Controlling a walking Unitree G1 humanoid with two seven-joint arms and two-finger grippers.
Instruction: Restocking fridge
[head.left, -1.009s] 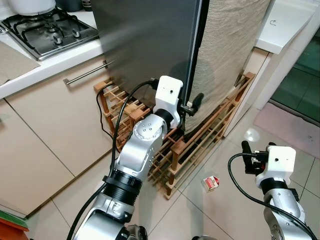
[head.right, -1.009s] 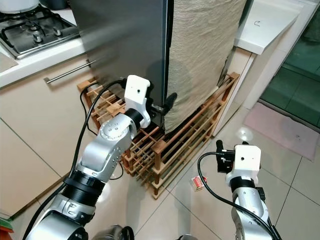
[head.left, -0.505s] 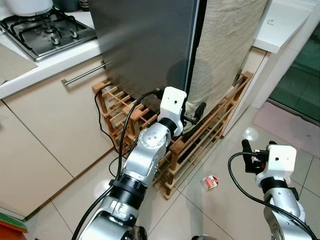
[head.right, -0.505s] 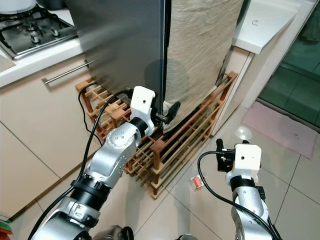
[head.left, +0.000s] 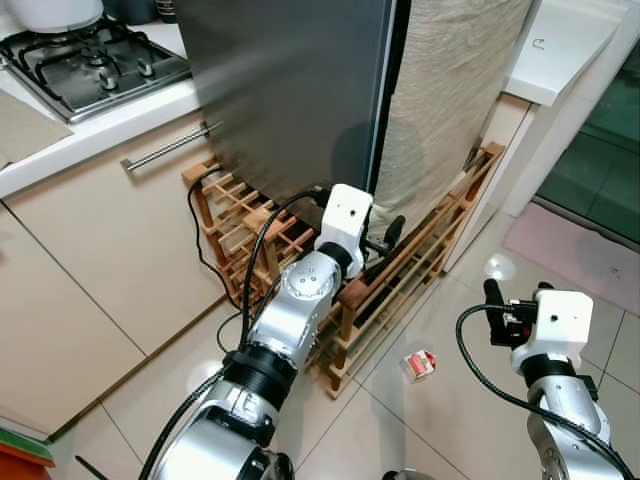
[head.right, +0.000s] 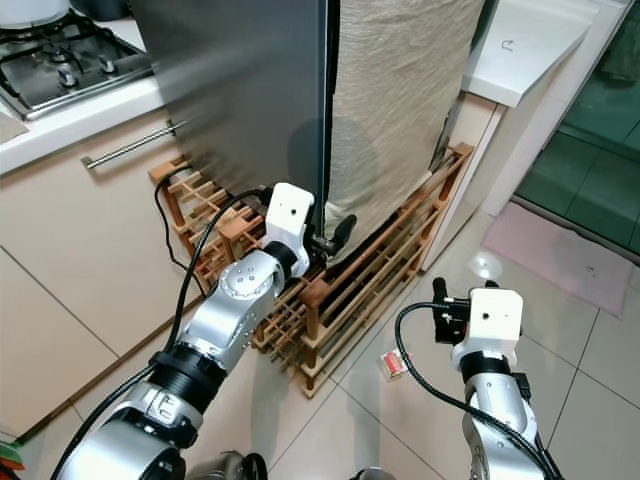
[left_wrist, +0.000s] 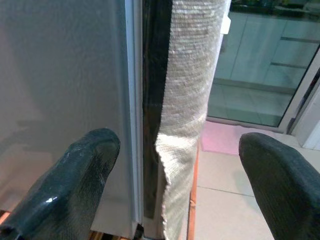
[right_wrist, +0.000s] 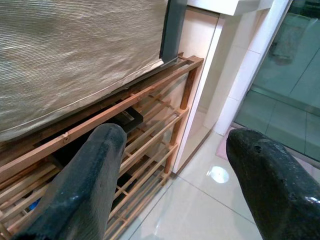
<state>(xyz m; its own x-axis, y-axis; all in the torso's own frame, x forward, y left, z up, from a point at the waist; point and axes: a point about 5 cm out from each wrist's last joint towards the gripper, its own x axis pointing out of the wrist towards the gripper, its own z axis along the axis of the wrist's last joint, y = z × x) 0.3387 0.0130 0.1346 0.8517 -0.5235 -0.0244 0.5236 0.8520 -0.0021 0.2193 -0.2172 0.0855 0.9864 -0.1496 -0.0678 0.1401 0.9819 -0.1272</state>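
Fridge (head.left: 290, 90) stands on a wooden rack (head.left: 400, 275), cloth (head.left: 450, 90) draped over its side. Left gripper (left_wrist: 172, 170), fingers spread, holds nothing at the door edge; right gripper (right_wrist: 175, 180) hangs open above the floor.

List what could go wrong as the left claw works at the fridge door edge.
1. The left claw is open at the gap between the fridge door and the woven cloth; a finger may snag the cloth instead of the door.
2. The wooden rack stands right below, so the arm could knock it.
3. A small carton lies on the floor, a stepping hazard.
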